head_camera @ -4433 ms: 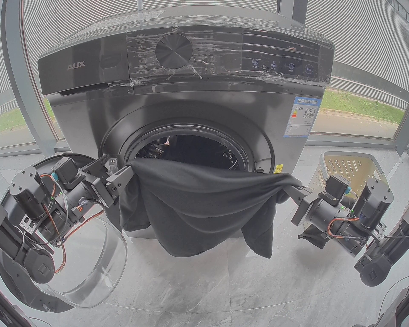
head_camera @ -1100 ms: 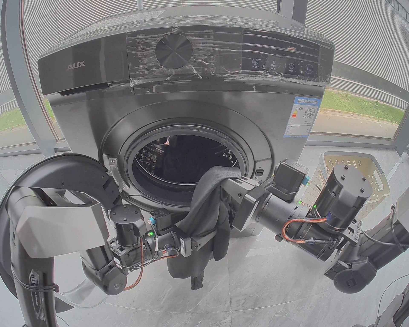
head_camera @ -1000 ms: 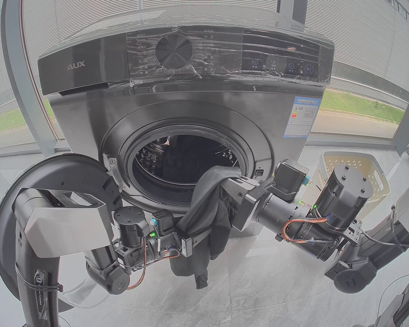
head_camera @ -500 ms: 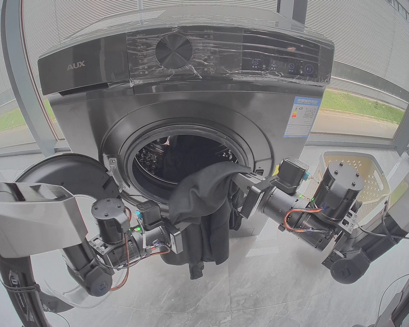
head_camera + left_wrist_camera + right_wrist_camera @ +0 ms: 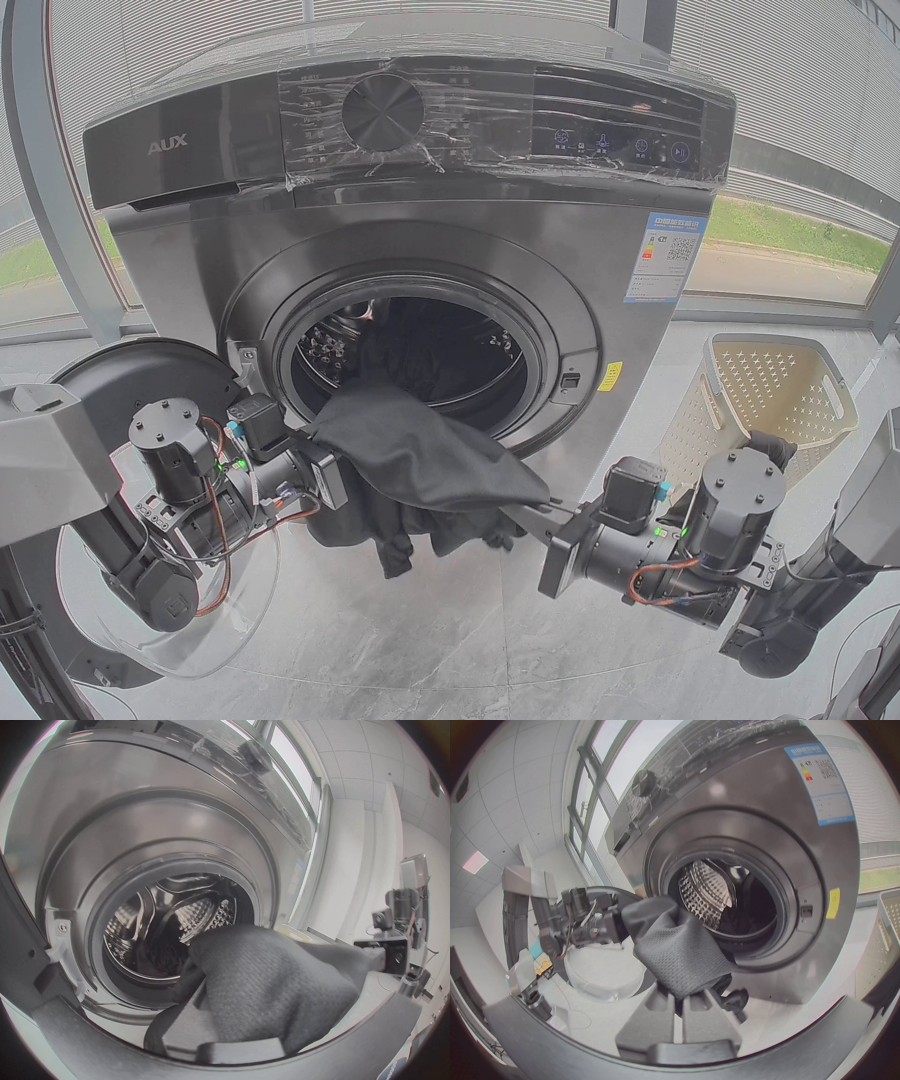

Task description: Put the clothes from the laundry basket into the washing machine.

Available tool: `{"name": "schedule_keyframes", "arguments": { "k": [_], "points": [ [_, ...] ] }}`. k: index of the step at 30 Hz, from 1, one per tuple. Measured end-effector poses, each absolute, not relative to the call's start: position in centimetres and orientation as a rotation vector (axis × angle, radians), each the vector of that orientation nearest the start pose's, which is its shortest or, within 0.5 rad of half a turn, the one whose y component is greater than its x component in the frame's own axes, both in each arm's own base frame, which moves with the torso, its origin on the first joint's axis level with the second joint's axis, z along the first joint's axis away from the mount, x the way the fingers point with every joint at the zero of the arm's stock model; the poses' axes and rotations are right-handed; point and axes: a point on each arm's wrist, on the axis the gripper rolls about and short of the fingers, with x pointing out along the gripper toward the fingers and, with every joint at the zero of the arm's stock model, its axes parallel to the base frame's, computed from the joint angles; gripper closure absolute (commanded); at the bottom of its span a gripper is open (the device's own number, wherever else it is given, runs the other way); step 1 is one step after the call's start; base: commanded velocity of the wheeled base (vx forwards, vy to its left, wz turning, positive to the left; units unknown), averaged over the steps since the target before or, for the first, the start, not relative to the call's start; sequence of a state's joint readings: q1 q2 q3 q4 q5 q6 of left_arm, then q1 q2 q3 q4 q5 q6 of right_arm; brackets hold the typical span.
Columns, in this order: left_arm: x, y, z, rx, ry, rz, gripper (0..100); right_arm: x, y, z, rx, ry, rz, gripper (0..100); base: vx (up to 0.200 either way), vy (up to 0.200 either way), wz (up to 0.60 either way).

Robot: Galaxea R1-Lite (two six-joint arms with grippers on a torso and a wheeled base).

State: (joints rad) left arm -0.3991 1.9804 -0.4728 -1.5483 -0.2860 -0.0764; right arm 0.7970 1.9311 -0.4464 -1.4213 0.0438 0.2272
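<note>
**Black garment (image 5: 422, 450), slung between two grippers at the washing machine (image 5: 403, 234) mouth**

Left gripper (image 5: 220, 1020): clamped on one end of the garment and held at the lower-left lip of the drum (image 5: 422, 352) opening, probably so this end goes in first. Right gripper (image 5: 679, 1001): fingers pressed together on the opposite end, lower and out in front of the machine, which spreads the cloth like a sling. The garment's upper edge is at the opening's rim, though contact cannot be told. A loose tail hangs beneath, above the floor (image 5: 422, 637), and the piece is not yet inside. Dark clothing already lies in the drum. Door (image 5: 141, 394): swung wide to the robot's left, off the loading path. Laundry basket (image 5: 825, 394): on the floor to the right of the machine, beside the right arm.
</note>
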Motion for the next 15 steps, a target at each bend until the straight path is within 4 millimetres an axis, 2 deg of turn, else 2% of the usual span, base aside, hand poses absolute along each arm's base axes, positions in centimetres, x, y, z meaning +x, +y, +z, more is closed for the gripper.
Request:
{"name": "schedule_keyframes", "arguments": {
  "k": [1, 7, 11, 15],
  "points": [
    [28.2, -12.5, 11.1, -0.078, -0.022, -0.677, 100, 20.5, 21.4, 10.4, 0.184, 0.170, 0.838, 0, 0.000, 0.000, 0.00],
    [28.2, -12.4, 11.4, -0.092, -0.029, -0.661, 100, 19.3, 21.3, 9.7, 0.167, 0.213, 0.862, 0, 0.000, 0.000, 0.00],
    [27.6, -12.1, 11.6, -0.119, -0.018, -0.654, 100, 18.4, 20.6, 8.8, 0.140, 0.266, 0.862, 0, 0.000, 0.000, 0.00],
    [26.4, -11.5, 12.8, -0.216, -0.015, -0.651, 100, 17.4, 19.2, 8.0, 0.117, 0.320, 0.868, 0, 0.000, 0.000, 0.00]
  ]
}}
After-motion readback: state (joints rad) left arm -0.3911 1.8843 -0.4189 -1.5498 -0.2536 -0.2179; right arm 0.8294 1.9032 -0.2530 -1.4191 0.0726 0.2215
